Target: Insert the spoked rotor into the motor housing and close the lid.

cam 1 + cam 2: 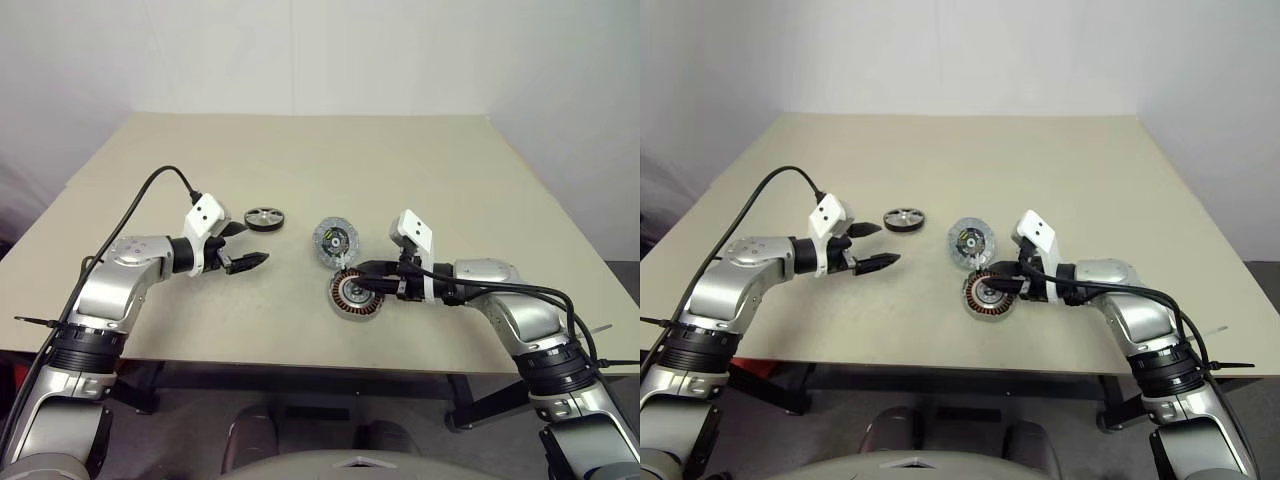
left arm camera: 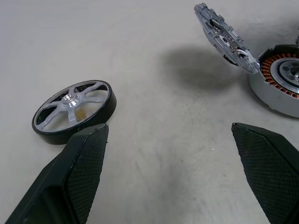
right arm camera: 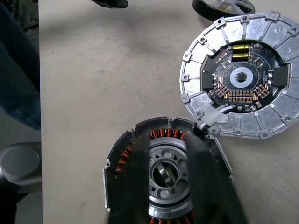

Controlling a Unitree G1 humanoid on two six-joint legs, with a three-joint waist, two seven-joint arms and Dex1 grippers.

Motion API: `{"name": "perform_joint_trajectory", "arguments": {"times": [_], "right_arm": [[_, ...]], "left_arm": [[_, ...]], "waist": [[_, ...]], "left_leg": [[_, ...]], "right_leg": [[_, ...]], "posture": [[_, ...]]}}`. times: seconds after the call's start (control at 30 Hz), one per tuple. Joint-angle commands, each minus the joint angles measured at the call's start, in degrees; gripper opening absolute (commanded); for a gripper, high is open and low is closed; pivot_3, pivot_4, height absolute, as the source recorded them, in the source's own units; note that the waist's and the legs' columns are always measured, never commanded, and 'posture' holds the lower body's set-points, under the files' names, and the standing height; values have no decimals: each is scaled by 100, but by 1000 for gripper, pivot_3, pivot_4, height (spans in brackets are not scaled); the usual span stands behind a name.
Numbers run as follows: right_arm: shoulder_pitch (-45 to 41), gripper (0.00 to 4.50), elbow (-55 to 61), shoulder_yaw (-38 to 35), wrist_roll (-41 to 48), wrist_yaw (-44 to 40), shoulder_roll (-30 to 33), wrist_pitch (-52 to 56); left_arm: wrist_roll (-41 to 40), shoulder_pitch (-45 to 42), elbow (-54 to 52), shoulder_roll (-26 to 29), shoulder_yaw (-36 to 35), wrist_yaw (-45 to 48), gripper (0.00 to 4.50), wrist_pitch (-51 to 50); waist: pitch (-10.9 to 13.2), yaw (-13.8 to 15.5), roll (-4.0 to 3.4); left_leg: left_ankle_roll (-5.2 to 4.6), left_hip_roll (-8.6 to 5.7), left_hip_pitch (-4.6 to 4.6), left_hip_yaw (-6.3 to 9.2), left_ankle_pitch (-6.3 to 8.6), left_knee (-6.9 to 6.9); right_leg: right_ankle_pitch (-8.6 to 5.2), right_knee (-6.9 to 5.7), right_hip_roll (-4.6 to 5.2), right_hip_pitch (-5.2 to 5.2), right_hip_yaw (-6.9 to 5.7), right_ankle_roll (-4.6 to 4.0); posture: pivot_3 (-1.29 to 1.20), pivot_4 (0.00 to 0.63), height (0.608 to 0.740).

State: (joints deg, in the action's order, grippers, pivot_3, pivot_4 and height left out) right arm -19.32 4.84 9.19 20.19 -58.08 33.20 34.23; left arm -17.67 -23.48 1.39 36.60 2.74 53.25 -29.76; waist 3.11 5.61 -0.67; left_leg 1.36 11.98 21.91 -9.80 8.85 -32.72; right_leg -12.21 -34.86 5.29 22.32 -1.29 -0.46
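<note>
The job is only at its start. The spoked rotor (image 1: pixel 264 218) lies flat on the table (image 1: pixel 450 170), by itself, well apart from the motor housing (image 1: pixel 352 294). Nothing sits inside the housing yet. The lid (image 1: pixel 334 241) is swung open and stands tilted up, joined to the housing at one edge. So the rotor has yet to be picked up, put into the cup, and then the lid has to be folded shut.

The left gripper (image 1: pixel 241 246) hangs just above the table near the rotor, with its two black fingers spread wide and nothing between them. The right gripper (image 1: pixel 372 282) reaches over the housing from the side. Its fingers look close together across the housing's top, but I cannot tell for sure if they pinch the rim or only rest on it.

The rotor is a small flat wheel. It has a smooth black rim and a shiny silver face with spokes and a round hub. The housing is a shallow round metal cup, dull grey outside, with a ring of orange copper wire around a silvery middle. The lid is a round grey metal disc with bumps around its edge and a little green and black board in its centre. The table top is pale, flat and matte.
</note>
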Motion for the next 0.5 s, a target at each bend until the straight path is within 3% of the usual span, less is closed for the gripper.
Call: {"name": "perform_joint_trajectory", "arguments": {"times": [0.03, 0.5], "right_arm": [[-103, 16, -336, -23, -181, 163, -53, -235], [309, 16, -265, 41, -173, -85, 2, -461]], "left_arm": [[16, -119, -65, 49, -108, -20, 4500, 115], [31, -59, -106, 79, -142, -54, 4500, 104]], "waist": [[0, -2, 0], [-1, -4, 1]], "left_leg": [[0, 0, 0, 0, 0, -1], [1, 1, -2, 0, -1, -1]], "right_leg": [[0, 0, 0, 0, 0, 0], [0, -1, -1, -1, -1, 0]], "posture": [[0, 0, 740], [0, 0, 740]]}}
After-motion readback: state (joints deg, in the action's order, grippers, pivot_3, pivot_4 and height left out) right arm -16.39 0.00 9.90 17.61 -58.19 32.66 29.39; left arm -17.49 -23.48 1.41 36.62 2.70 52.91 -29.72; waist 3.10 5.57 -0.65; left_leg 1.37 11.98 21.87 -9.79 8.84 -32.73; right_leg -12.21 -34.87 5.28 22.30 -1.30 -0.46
